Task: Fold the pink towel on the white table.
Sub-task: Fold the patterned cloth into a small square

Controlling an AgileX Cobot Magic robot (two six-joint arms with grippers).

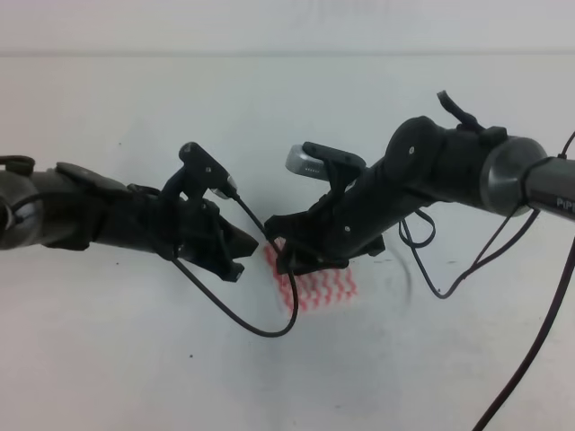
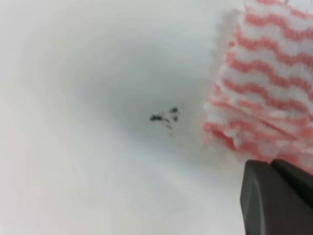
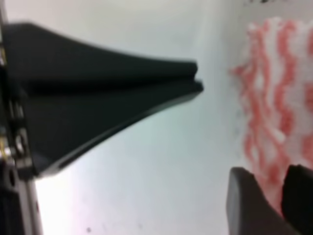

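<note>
Two black jointed arms (image 1: 422, 180), loose black cables (image 1: 260, 305), silver-grey wrist camera (image 1: 304, 162)

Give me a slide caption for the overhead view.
Both grippers converge on the folded pink towel lying on the white table.

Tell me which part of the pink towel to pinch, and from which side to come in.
Pinch the layered left edge of the pink towel, coming in low from the left. In the left wrist view that edge shows stacked plies sitting slightly proud of the white table, so a finger could likely slide under. The left pincer is already beside it; its state is unclear.
</note>
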